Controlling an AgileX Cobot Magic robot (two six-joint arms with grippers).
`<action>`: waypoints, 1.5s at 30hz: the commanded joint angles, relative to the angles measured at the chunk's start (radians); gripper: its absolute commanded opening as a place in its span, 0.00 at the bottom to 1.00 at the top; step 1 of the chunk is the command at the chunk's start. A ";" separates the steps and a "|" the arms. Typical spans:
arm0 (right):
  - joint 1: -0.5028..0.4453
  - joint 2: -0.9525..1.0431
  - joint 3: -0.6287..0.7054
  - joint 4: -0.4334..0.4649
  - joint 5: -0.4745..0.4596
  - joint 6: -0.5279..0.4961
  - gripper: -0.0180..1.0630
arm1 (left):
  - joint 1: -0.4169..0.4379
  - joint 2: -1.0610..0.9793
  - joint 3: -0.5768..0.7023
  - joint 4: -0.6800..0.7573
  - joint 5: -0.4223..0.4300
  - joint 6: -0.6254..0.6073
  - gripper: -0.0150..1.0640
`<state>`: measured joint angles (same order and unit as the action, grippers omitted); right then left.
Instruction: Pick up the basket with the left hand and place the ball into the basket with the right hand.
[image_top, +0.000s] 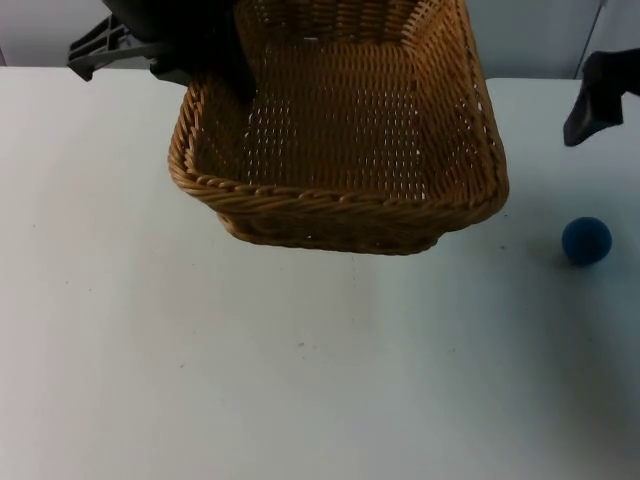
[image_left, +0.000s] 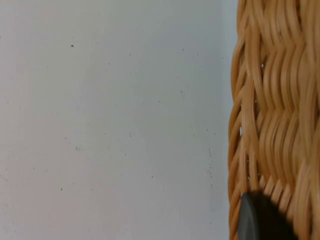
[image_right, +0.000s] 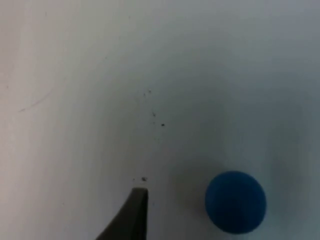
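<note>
One wicker basket (image_top: 340, 150), held up off the white desk (image_top: 300, 370) by the left end effector (image_top: 225, 65), which pinches the basket's far-left rim; the basket hangs tilted, open side toward the top cam, nothing inside it. In the left wrist view, one black fingertip (image_left: 260, 220) sits against the woven basket wall (image_left: 275, 110), w/ bare desk (image_left: 110, 120) beside it.

One blue ball (image_top: 586, 241), resting on the desk at the right side, apart from the basket and lower than its front-right corner in the top view. Nothing is touching the ball.

Right end effector (image_top: 597, 98) hangs above the desk near the right edge, farther back than the ball, not in contact w/ anything. Can't tell if its fingers are spread or pressed together. In the right wrist view, one dark fingertip (image_right: 131, 215) shows near the ball (image_right: 235, 201), gap between them, desk (image_right: 150, 75) under both.

Count: 1 basket, 1 ball, 2 arms.
</note>
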<state>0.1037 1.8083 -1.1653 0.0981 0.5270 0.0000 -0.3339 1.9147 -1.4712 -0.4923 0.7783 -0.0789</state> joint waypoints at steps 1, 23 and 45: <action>0.006 0.060 -0.036 0.005 0.046 -0.018 0.99 | 0.005 -0.017 -0.005 -0.021 -0.016 -0.001 0.01; 0.009 0.244 -0.094 -0.024 0.062 0.000 0.96 | 0.005 -0.011 -0.005 -0.021 -0.013 0.001 0.01; 0.009 0.285 -0.094 -0.084 0.009 0.092 0.36 | 0.005 -0.011 -0.005 -0.021 -0.013 0.018 0.01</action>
<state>0.1070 2.0947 -1.2515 0.0260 0.5437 0.0823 -0.3288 1.9147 -1.4712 -0.4905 0.7783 -0.0600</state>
